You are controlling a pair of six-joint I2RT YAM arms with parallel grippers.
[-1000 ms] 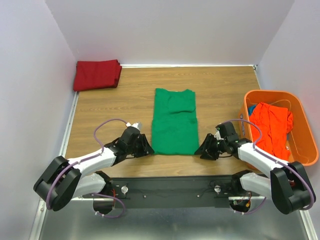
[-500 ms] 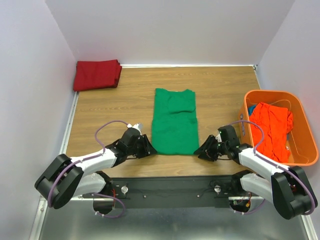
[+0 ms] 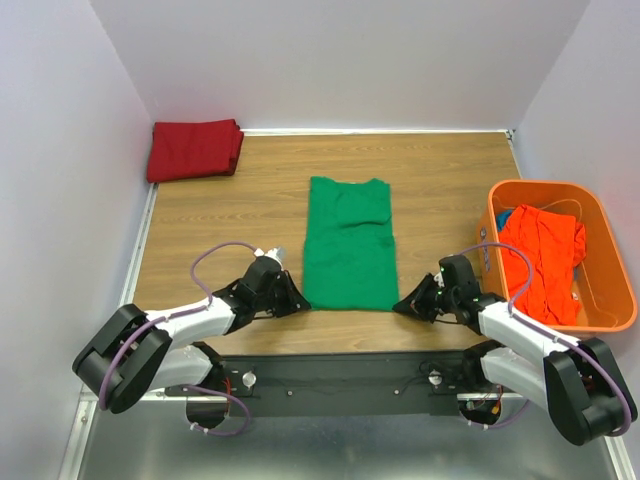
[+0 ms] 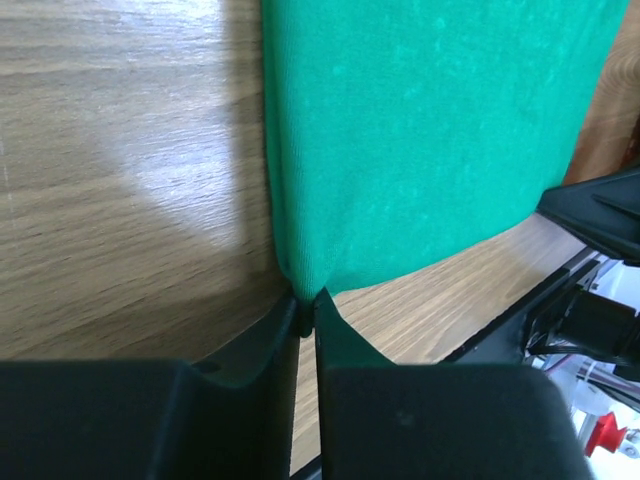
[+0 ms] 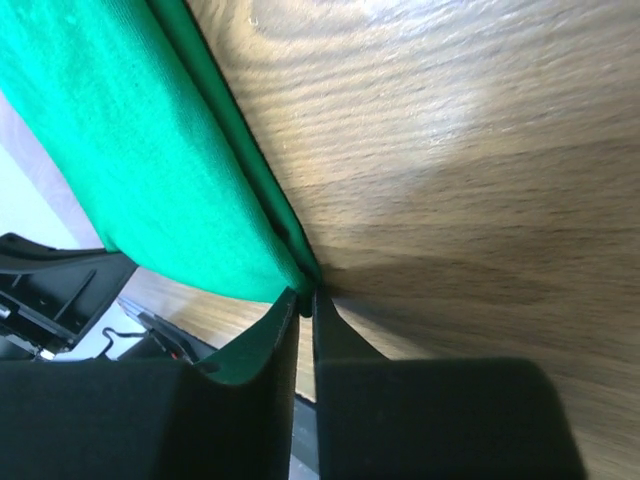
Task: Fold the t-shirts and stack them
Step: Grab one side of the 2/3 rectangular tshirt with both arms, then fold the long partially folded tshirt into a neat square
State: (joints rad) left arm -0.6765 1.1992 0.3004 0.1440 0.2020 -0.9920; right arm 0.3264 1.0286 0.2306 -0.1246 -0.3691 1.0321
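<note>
The green t-shirt [image 3: 348, 250] lies flat in the middle of the wooden table [image 3: 450, 175], folded into a long rectangle. Its collar end points toward the back wall and a smaller folded flap lies across its upper part. The near hem lies toward the arms' bases. At the near left corner of that hem, the left gripper [image 4: 307, 305] has its fingers pressed together with the corner of the green cloth pinched between the tips, down at the table surface. The right gripper [image 5: 305, 300] does the same at the near right corner, its fingers closed on the layered edge of the fabric where it meets the wood. A second ago both grippers stood spread at the shirt's near corners. Since then each has barely moved and has clamped shut on its corner, while the shirt itself has not shifted. The dark red t-shirt [image 3: 194, 150] sits folded in the far left corner of the table, well apart from the green one, just where it was before. On the right, the orange basket [image 3: 610, 300] holds the orange-red t-shirt [image 3: 540, 255], crumpled and draped inside it, with a bit of blue cloth [image 3: 503, 217] showing at the basket's left wall, unchanged.
</note>
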